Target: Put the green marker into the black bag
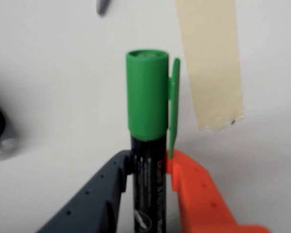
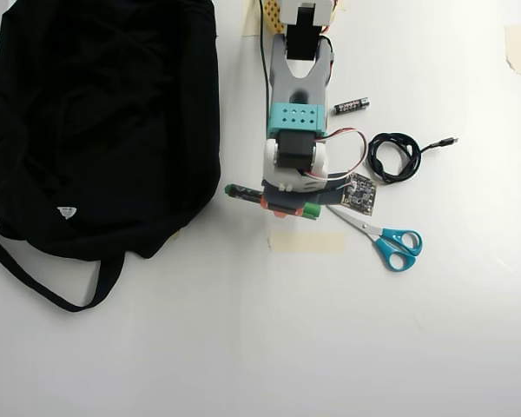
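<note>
The green marker (image 1: 147, 141) is clamped in the hand (image 1: 149, 162), outside the black bag (image 2: 95, 122).

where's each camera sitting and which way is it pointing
Wrist view: rides just behind the gripper, looking along its dark and orange fingers at the green marker they clamp, white table beyond.
Overhead view: fixed above, looking straight down on the table, the black bag at left; the arm is cut off at the top edge.
Shared: the marker, the gripper and the tape strip.
</note>
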Tool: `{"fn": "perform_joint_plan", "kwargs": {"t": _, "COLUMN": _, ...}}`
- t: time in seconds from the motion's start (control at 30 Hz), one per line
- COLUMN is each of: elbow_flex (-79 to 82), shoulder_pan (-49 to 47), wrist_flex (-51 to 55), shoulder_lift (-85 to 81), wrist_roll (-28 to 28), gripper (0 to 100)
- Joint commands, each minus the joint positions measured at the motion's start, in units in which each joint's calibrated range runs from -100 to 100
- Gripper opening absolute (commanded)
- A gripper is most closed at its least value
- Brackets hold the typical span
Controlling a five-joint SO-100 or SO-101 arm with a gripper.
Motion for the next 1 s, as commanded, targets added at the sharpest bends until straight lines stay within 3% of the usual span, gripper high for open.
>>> {"fn": "perform_joint_plan", "kwargs": {"t": 0.0, "elbow_flex": -3.59, "shoulder_pan": -1.09, "wrist_flex": 0.41, "shoulder_lift": -2.05, "wrist_roll": -0.11, "gripper": 2}}
{"fn": "perform_joint_plan", "kwargs": {"t": 0.5, "elbow_flex": -12.31, "shoulder_pan": -3.49, "wrist_flex": 5.15, "shoulder_lift": -5.87, "wrist_roll": -5.09, "gripper": 2}}
{"fn": "perform_joint_plan", "kwargs": {"t": 0.97, "elbow_flex": -11.95, "shoulder_pan": -6.70, "wrist_flex": 5.15, "shoulder_lift": -14.92, "wrist_roll": -22.24, "gripper": 2}}
